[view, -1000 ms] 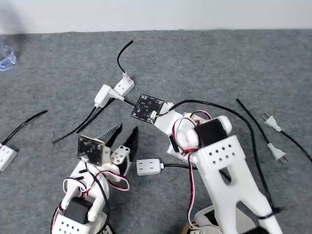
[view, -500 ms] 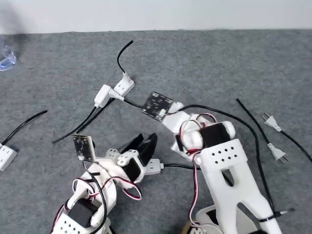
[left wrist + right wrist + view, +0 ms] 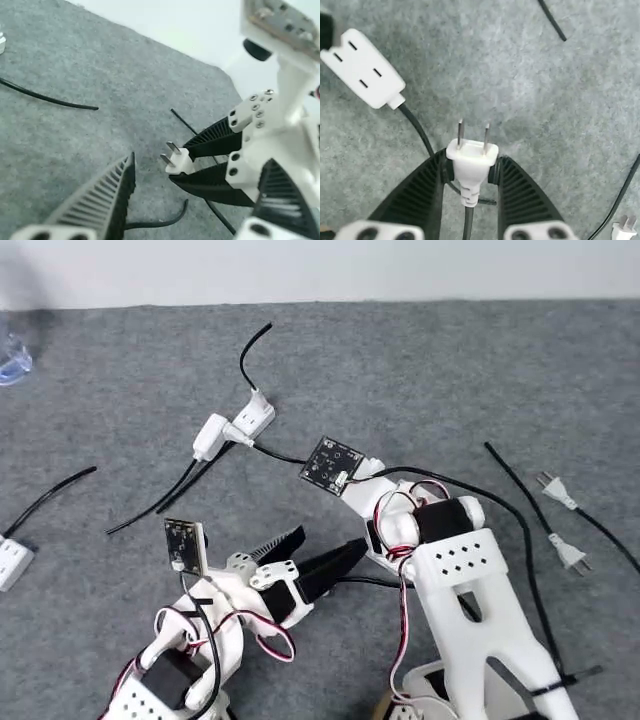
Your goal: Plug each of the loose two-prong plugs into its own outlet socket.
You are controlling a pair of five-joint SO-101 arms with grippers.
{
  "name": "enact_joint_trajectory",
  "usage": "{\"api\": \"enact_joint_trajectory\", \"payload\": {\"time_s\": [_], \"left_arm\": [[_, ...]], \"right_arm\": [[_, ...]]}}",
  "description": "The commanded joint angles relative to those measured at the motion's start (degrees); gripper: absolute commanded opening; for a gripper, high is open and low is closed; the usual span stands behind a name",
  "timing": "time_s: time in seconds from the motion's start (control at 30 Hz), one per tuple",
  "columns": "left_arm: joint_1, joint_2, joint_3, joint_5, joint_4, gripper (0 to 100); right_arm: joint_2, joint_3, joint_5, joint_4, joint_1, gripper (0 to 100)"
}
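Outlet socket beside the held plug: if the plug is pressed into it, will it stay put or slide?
Probably slides: the outlet socket looks small and light, lying loose on the carpet. Its thin cord curves loosely, so it is likely floppy and anchors little. The flat body seems unlikely to roll.

- You had bare carpet ahead of the plug.
- The socket and its cord lay just beside that path.
- The left gripper stood close by.
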Motion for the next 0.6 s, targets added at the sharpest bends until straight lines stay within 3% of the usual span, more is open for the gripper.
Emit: {"api": "enact_joint_trajectory", "payload": {"time_s": [0.0,0.57], "left_arm": [[1.1,-0.5,-0.2,-1.1,1.7,39],[-0.4,-0.7,-0.2,-1.1,3.7,39]], "right_arm": [[-2.8,-7.7,-0.4,1.9,-3.9,0.9],[-25.3,-10.7,-5.1,12.6,-15.2,0.9]]}}
